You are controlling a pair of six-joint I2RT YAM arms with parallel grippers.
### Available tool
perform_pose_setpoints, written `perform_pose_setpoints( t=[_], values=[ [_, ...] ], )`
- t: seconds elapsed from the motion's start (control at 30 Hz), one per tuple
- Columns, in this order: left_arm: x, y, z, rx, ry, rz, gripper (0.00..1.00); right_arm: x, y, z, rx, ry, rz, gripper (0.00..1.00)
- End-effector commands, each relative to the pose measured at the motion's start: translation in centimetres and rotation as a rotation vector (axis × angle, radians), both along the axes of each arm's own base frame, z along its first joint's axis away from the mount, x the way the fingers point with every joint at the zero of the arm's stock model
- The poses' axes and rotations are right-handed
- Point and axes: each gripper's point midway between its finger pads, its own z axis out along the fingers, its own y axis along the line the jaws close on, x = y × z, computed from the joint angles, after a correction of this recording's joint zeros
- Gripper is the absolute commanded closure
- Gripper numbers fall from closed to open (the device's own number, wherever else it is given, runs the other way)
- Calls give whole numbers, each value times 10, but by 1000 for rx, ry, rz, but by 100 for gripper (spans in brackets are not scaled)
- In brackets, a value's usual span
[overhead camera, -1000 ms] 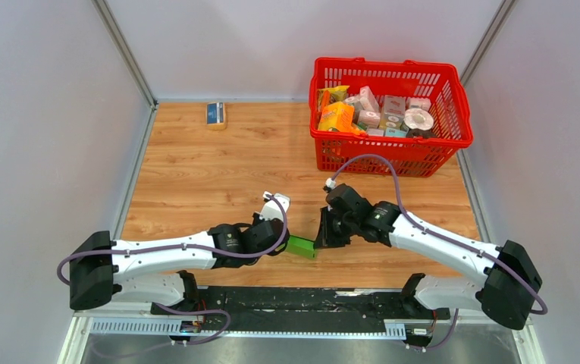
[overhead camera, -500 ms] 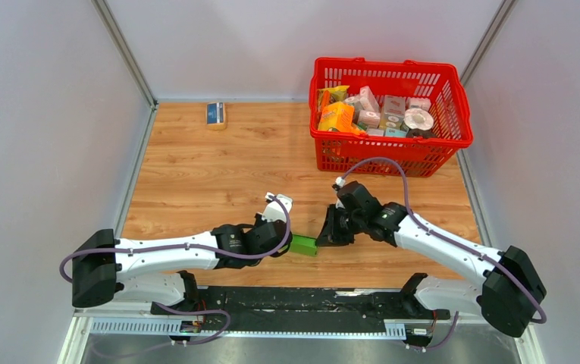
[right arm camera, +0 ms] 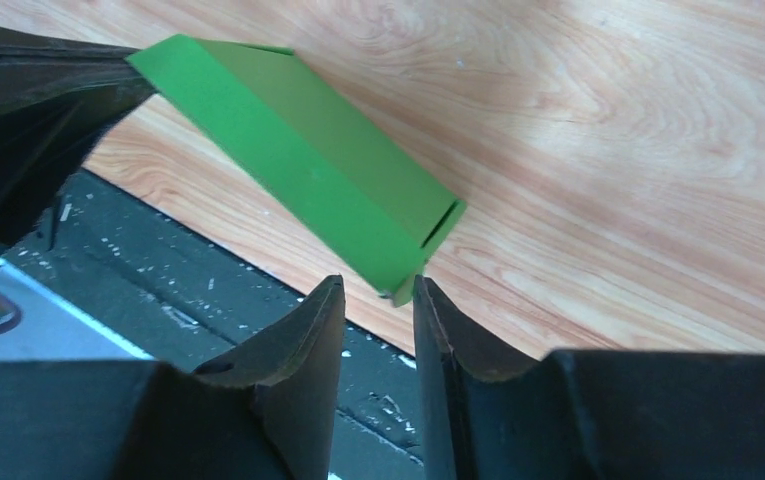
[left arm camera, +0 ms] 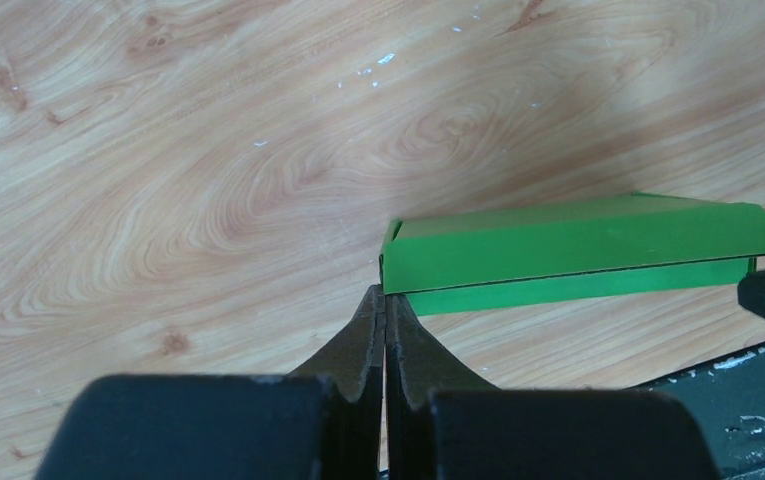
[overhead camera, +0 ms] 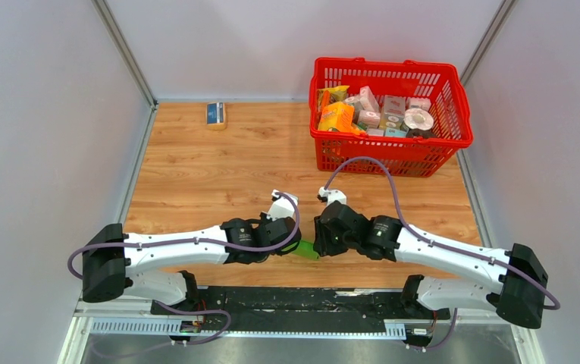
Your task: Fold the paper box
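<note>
The paper box (overhead camera: pixel 305 249) is a folded bright green piece held above the wooden table near its front edge, between my two grippers. In the left wrist view the box (left arm camera: pixel 578 240) stretches to the right, and my left gripper (left arm camera: pixel 385 292) is shut with its tips pinching the box's near-left corner. In the right wrist view the box (right arm camera: pixel 308 160) runs up to the left. My right gripper (right arm camera: pixel 378 283) is open a little, with the box's near corner just between its fingertips. In the top view the left gripper (overhead camera: pixel 290 246) and the right gripper (overhead camera: pixel 319 244) sit at opposite ends of the box.
A red basket (overhead camera: pixel 390 155) full of printed packages stands at the back right. A small blue-and-tan box (overhead camera: pixel 215 114) lies at the back left. The black base rail (overhead camera: pixel 302 299) runs along the table's front edge, just beside the paper box.
My right gripper opened a little and turned at the box's right end. My left arm shifted slightly right with the box.
</note>
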Motion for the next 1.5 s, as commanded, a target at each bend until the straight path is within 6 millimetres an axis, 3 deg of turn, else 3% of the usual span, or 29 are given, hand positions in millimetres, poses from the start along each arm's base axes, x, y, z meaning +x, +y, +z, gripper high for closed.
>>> perform_pose_setpoints(
  t=[0.0,0.17,0.4,0.7,1.03,1.47],
  values=[
    [-8,-7,6,-35,38,-3,100,14,-7,1,-23,-98,-31,64],
    [-9,-7,9,-41,40,-6,100,13,-15,2,-26,-131,-15,62],
    [-9,-9,12,-38,46,-19,100,12,-3,7,25,-159,40,64],
    [-10,-10,19,-33,51,-17,100,8,-6,-3,-38,-180,53,72],
    [-11,-10,14,-7,68,-18,100,0,-12,-9,-99,-205,61,73],
    [-13,-12,12,-18,77,-28,100,-7,4,11,-49,-115,28,99]
  ],
)
